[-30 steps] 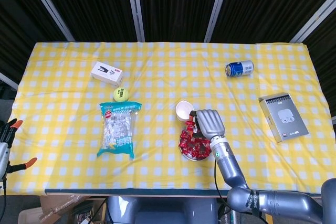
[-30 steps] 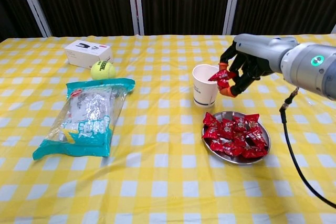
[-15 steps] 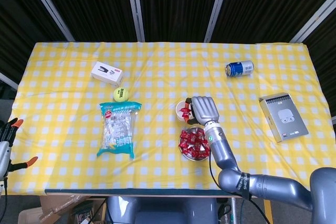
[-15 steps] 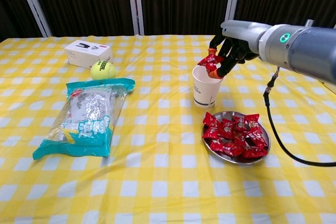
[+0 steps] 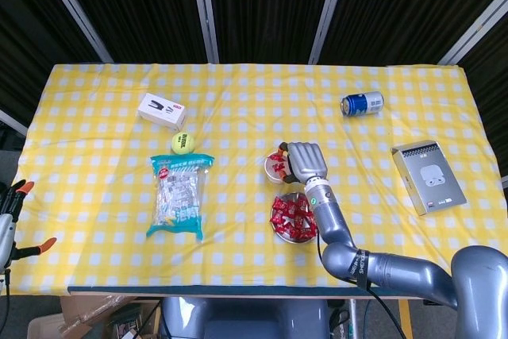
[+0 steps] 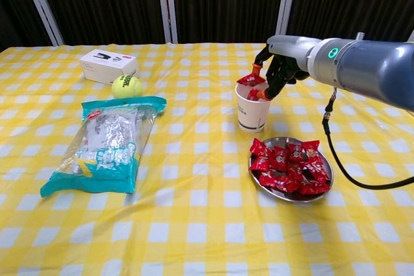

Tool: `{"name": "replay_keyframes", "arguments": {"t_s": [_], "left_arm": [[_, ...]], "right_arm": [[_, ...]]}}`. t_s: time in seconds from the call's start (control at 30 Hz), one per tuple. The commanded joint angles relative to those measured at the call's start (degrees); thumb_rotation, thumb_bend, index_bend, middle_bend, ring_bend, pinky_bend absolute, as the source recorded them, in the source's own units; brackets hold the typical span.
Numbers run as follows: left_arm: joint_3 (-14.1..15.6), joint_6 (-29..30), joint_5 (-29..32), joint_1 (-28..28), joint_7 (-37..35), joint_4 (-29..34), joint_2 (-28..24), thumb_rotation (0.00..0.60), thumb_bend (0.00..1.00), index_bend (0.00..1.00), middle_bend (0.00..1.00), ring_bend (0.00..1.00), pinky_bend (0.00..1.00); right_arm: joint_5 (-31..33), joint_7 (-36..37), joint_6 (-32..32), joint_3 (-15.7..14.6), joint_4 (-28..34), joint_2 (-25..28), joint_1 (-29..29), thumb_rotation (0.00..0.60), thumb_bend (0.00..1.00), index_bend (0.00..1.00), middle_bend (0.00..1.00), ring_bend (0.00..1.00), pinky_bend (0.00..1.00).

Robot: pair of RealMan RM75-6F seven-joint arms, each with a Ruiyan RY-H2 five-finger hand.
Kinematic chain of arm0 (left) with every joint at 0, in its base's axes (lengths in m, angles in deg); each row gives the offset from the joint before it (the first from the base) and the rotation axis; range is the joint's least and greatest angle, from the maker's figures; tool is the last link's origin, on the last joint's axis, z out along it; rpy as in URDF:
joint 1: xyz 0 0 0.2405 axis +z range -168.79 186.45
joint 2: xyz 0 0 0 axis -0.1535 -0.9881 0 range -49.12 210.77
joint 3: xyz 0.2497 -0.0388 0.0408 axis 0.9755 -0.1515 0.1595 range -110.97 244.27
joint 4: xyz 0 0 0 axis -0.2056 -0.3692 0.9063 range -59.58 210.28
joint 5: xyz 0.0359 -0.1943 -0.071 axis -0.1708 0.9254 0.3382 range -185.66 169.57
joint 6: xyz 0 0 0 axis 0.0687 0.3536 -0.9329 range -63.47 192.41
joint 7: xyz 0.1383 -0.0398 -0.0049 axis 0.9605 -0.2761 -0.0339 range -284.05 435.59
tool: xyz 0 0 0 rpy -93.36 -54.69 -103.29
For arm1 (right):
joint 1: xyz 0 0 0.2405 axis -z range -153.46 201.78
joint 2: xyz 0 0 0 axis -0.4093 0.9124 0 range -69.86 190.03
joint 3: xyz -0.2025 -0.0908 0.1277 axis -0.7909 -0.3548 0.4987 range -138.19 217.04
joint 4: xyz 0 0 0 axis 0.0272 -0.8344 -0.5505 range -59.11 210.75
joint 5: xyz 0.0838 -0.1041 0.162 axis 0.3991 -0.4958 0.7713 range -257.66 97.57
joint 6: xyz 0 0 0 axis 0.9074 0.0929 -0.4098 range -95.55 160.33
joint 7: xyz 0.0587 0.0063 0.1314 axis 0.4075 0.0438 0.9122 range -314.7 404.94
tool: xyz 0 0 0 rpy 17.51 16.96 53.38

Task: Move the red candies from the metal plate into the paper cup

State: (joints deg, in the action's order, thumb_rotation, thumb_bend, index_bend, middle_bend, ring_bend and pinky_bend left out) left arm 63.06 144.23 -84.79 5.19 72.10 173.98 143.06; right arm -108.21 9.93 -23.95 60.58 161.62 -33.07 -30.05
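A white paper cup [image 6: 252, 113] stands mid-table, also seen from the head view as the cup [image 5: 275, 167]. Just in front of it, a round metal plate [image 6: 325, 161] holds a pile of red candies [image 6: 288, 166]; in the head view the plate [image 5: 277, 233] carries the same candies [image 5: 292, 216]. My right hand [image 6: 279, 66] hovers at the cup's mouth and pinches one red candy [image 6: 250, 81] right over the rim. From the head camera the right hand [image 5: 305, 162] covers the cup's right side. My left hand [image 5: 9, 216] hangs off the table's left edge, fingers apart and empty.
A teal snack bag [image 6: 107, 143] lies to the left, with a tennis ball [image 6: 127, 85] and a white box [image 6: 108, 65] behind it. A blue can [image 5: 362, 103] lies at the back right, and a grey box [image 5: 429, 175] sits near the right edge.
My right hand carried the candy from beside the cup leftward, and now holds it lower, right at the cup's mouth. The left hand stayed still.
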Motion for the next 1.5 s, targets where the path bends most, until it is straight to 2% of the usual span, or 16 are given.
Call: {"name": "replay_keyframes", "arguments": {"t_s": [0.03,0.33,0.53,0.7,0.83,1.17,1.5], "left_arm": [[0.0,0.0,-0.1,0.0,-0.4,-0.2,-0.1,0.6,0.01,0.0,0.0,0.0,0.0],[0.2,0.3,-0.6,0.2,-1.1,-0.6,-0.1,0.6,0.01,0.0,0.0,0.0,0.0],[0.3,0.6,-1.0,0.3,-1.3,-0.5,-0.1,0.6,0.01,0.0,0.0,0.0,0.0],[0.3,0.9,-1.4,0.4,-1.3,-0.4,-0.2,0.6,0.01,0.0,0.0,0.0,0.0],[0.5,1.3,-1.9,0.5,-1.6,-0.6,-0.2,0.6,0.01,0.0,0.0,0.0,0.0],[0.6,1.9,-3.0,0.6,-1.7,-0.4,-0.2,0.6,0.01,0.0,0.0,0.0,0.0],[0.6,1.9,-2.6,0.6,-1.1,0.1,-0.3,0.6,0.01,0.0,0.0,0.0,0.0]], "right_arm": [[-0.4,0.1,-0.4,-0.2,0.5,0.2,-0.1,0.6,0.36,0.41,0.75,0.84,1.0],[-1.8,0.7,-3.4,-0.9,5.1,2.1,0.6,0.6,0.35,0.39,0.75,0.84,1.0],[-6.7,1.3,-7.4,-1.9,13.2,5.5,2.5,0.6,0.35,0.38,0.75,0.84,1.0],[-10.1,-0.7,-10.5,-6.3,20.7,8.6,5.0,0.6,0.32,0.34,0.75,0.83,1.0],[-10.3,-1.8,-11.7,-10.3,24.4,10.0,7.1,0.6,0.28,0.3,0.75,0.81,1.0],[-11.2,-2.2,-13.4,-15.9,24.1,8.9,10.3,0.6,0.24,0.26,0.74,0.79,1.0],[-8.6,-2.4,-11.8,-17.3,19.0,5.9,11.1,0.6,0.24,0.25,0.72,0.78,1.0]]}}
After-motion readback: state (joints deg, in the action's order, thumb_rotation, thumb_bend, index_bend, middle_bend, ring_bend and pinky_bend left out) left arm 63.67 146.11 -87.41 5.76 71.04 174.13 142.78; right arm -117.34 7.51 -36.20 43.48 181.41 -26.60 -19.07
